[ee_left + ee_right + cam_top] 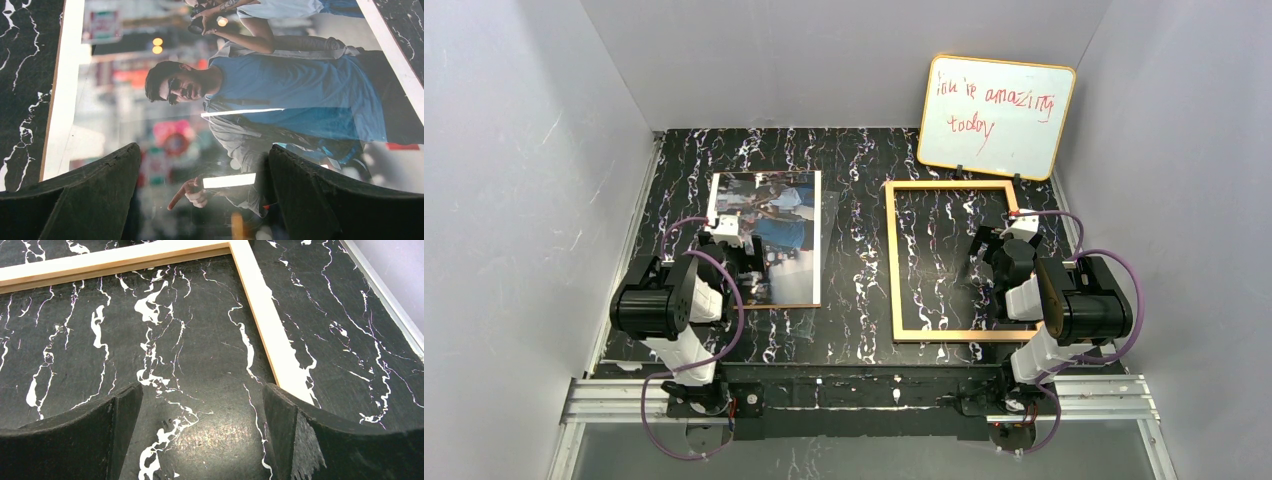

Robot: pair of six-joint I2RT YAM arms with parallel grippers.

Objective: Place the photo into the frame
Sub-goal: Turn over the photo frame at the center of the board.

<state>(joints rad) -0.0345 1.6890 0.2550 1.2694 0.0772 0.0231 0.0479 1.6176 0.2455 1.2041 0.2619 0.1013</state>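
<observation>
The left tool (pixel 202 157), spread wide over the photo (pixel 794 200) lying face-up beside the frame (pixel 892 260), should pinch one edge gently, while the right tool (pixel 202 392), equally wide, could steady the frame.

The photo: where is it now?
In the top view, the photo lies on the left half of the table, left of the empty frame, with the open left gripper above it.
</observation>
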